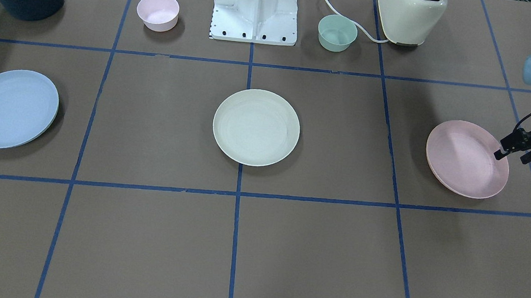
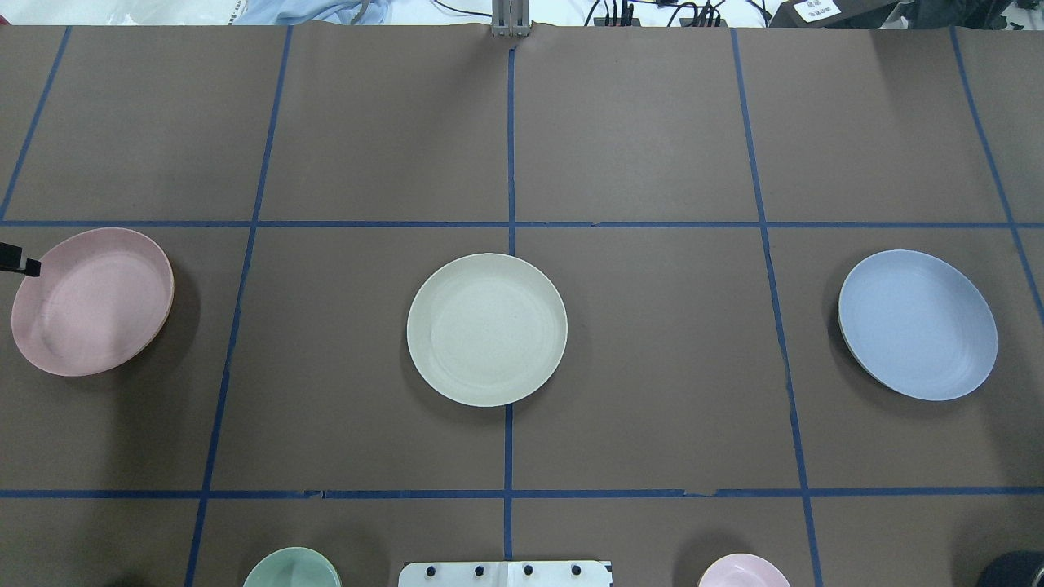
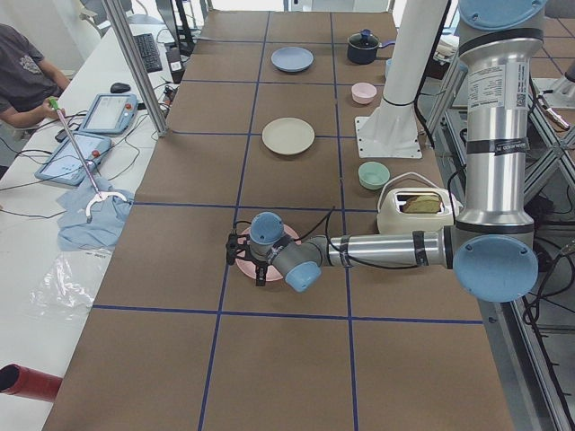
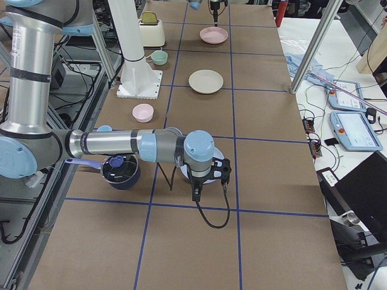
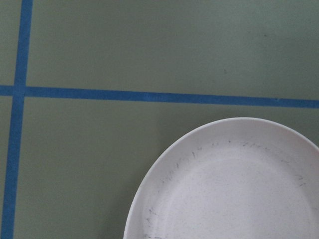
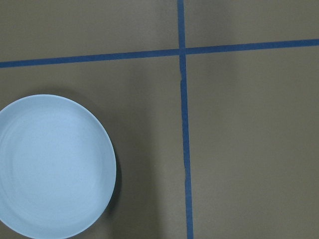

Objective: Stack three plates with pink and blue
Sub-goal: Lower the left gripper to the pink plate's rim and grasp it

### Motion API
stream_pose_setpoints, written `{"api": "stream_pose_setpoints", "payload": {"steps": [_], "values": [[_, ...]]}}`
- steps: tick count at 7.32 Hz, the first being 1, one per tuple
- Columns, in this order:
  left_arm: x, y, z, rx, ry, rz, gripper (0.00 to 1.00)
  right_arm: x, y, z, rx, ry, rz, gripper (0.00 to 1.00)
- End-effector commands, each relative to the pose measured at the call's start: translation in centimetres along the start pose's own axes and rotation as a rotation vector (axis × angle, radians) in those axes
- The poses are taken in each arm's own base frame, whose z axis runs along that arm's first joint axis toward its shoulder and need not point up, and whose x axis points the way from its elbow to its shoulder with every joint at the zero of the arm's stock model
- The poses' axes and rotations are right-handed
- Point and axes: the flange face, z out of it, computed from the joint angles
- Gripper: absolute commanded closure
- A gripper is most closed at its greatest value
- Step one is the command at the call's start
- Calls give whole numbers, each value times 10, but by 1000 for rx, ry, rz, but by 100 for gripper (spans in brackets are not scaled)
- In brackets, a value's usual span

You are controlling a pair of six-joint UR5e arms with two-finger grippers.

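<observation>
Left gripper (image 1: pixel 511 156) sits at the left rim of the pink plate (image 2: pixel 91 302) with its fingers apart, likely lined up for an edge pinch. The cream plate (image 2: pixel 487 328) lies in the centre, probably the stack base. The blue plate (image 2: pixel 917 324) lies on the right. The right gripper (image 4: pixel 210 181) hangs by it, its fingers apart.

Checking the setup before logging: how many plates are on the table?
3. The pale pink plate by the left pincer, the cream-white plate in the centre, the pale blue plate on the robot's right. None stacked or hidden.
</observation>
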Motion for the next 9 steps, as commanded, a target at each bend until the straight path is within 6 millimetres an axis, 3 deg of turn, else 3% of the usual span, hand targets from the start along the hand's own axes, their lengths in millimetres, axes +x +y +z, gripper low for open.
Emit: {"api": "stream_pose_setpoints", "payload": {"steps": [1, 5, 7, 9], "values": [[-1, 4, 13, -3, -30, 10, 20, -18, -2, 6, -18, -8, -32, 0], [-6, 11, 26, -32, -44, 56, 50, -40, -6, 32, -49, 2, -117, 0], [-15, 14, 30, -43, -53, 88, 54, -50, -6, 42, -73, 2, -141, 0], [-15, 14, 30, -44, -52, 88, 67, -53, -6, 47, -83, 3, -148, 0]]}}
